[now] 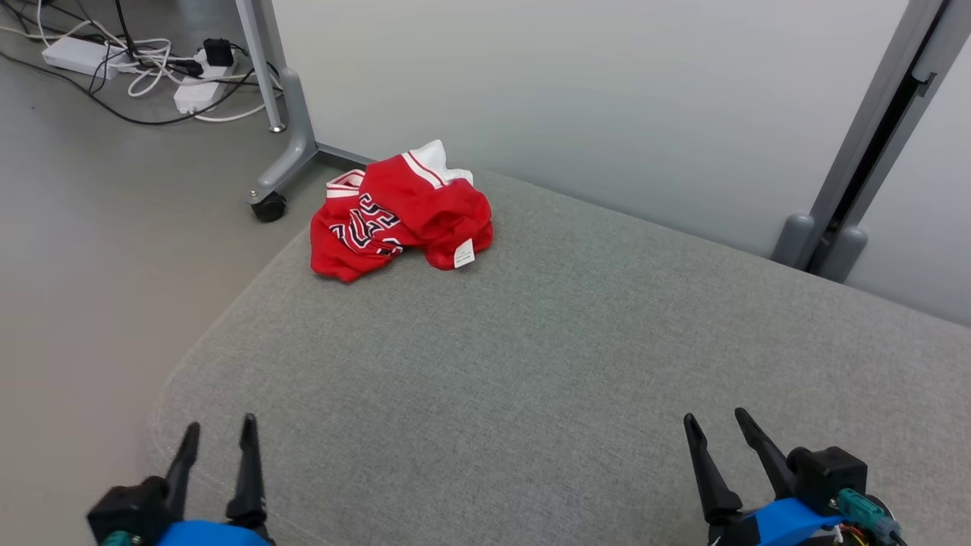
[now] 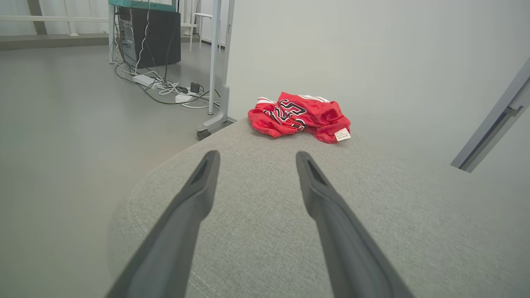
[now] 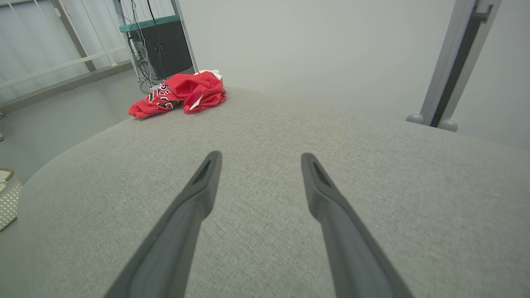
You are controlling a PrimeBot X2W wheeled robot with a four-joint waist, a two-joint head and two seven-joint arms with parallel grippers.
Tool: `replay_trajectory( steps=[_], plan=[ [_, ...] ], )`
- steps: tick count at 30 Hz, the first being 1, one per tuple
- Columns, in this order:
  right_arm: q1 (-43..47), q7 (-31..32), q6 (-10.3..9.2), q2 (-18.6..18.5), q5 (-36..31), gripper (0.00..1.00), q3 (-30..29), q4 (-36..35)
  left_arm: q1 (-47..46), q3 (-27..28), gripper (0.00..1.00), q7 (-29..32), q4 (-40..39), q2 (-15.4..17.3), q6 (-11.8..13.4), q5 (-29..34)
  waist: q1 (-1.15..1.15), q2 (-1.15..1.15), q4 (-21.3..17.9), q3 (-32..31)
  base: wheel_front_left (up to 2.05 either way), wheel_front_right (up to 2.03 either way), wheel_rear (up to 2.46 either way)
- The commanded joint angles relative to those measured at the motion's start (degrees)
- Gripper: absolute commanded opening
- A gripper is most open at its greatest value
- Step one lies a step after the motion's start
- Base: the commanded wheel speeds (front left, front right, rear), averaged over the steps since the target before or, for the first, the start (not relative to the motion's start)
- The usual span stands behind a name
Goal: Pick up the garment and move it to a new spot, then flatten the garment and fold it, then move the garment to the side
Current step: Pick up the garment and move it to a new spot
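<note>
task state: nothing done yet, as far as the frames show. the garment (image 1: 402, 216), a red jersey with white trim and dark lettering, lies crumpled in a heap at the far left corner of the grey padded cushion (image 1: 531, 364), close to its edge, with a white label (image 1: 463, 253) showing on the near side. the left end effector (image 1: 221, 423) is at the near left of the cushion, fingers spread, nothing between them. the right end effector (image 1: 714, 415) is at the near right, likewise spread and empty. both are well apart from the garment, and each wrist view has it far ahead of the fingers. judgement: very start of the task. remaining: reach and pick up the heap, carry it to a new spot (the bare middle of the cushion looks suitable), flatten, fold, shift aside. risk: the heap is near the drop to the floor (image 1: 91, 250), so a clumsy grasp could push it off.
</note>
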Motion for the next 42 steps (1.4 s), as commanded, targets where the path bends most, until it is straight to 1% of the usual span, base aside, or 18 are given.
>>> replay_trajectory(
  steps=[1,3,6,9,12,16,18,21,24,25,29,30,35,38,42],
  plan=[
    [-0.8,0.4,0.0,-0.1,0.1,1.0,0.4,-0.5,-1.3,1.1,1.0,0.1,-0.9,0.8,0.3,-0.8,0.0,0.0,-0.2,0.5,0.0,0.0,0.0],
    [-1.9,1.0,0.0,-0.2,-0.6,1.0,0.5,-1.4,-2.8,2.9,1.0,0.5,-3.0,2.4,0.7,-1.2,0.0,0.0,-0.9,1.8,0.0,0.0,0.0],
    [-3.4,2.0,0.0,-0.1,-2.1,1.0,0.4,-3.3,-6.2,6.0,1.0,1.5,-5.6,5.9,0.7,-2.1,0.0,0.0,-2.4,4.5,0.0,0.0,0.0],
    [-5.2,3.5,0.0,-0.2,-4.2,1.0,-0.3,-5.5,-11.9,8.7,1.0,3.1,-8.3,8.9,0.4,-2.9,0.0,0.0,-4.4,7.7,0.0,0.0,0.0],
    [-7.2,5.1,0.0,-0.2,-6.7,1.0,-0.9,-8.1,-19.1,10.6,1.0,5.3,-9.3,12.9,-0.3,-3.0,0.0,0.0,-6.9,11.3,0.0,0.0,0.0],
    [-9.9,7.2,0.0,-0.2,-9.3,1.0,-1.2,-12.7,-29.9,11.2,1.0,9.0,-8.0,17.4,-1.1,-2.2,0.0,0.0,-10.9,16.8,0.0,0.0,0.0],
    [-11.1,8.5,0.0,-0.2,-10.5,1.0,-1.0,-14.9,-35.7,11.2,1.0,10.4,-5.2,19.3,-1.5,-1.7,0.0,0.0,-13.0,19.7,0.0,0.0,0.0],
    [-12.8,10.7,0.0,-0.2,-12.3,1.0,-0.5,-18.6,-43.8,11.0,1.0,12.0,1.1,19.8,-2.2,-2.5,0.0,0.0,-15.7,24.2,0.0,0.0,0.0],
    [-13.7,12.8,0.0,-0.2,-13.8,1.0,-0.4,-22.4,-49.7,8.8,1.0,12.7,8.5,19.6,-2.9,-1.2,0.0,0.0,-17.7,27.9,0.0,0.0,0.0],
    [-13.7,12.8,0.0,-0.2,-13.8,1.0,-0.4,-22.4,-49.7,8.8,1.0,12.7,8.5,19.6,-2.9,-1.2,0.0,0.0,-17.7,27.9,0.0,0.0,0.0],
    [-13.7,15.3,0.0,-0.2,-15.6,1.0,-0.6,-27.7,-55.0,6.1,1.0,13.8,18.7,17.5,-4.4,-1.0,0.0,0.0,-19.4,32.2,0.0,0.0,0.0],
    [-13.4,15.8,0.0,-0.2,-15.9,1.0,-0.6,-29.0,-56.1,5.4,1.0,14.2,21.2,17.5,-4.9,-0.8,0.0,0.0,-19.6,33.0,0.0,0.0,0.0],
    [-12.1,17.7,0.0,-0.2,-17.0,1.0,-0.8,-34.5,-60.4,2.9,1.0,15.8,32.0,15.4,-7.0,-1.2,0.0,0.0,-20.3,36.4,0.0,0.0,0.0],
    [-11.5,18.3,0.0,-0.2,-17.1,1.0,-0.6,-36.1,-62.9,2.4,1.0,15.9,36.8,15.3,-7.7,-1.3,0.0,0.0,-20.8,37.7,0.0,0.0,0.0],
    [-10.6,18.4,0.0,-0.2,-16.9,1.0,-0.9,-37.6,-66.3,1.1,1.0,15.6,41.0,14.9,-8.8,-1.6,0.0,0.0,-21.4,39.3,0.0,0.0,0.0]
  ],
)
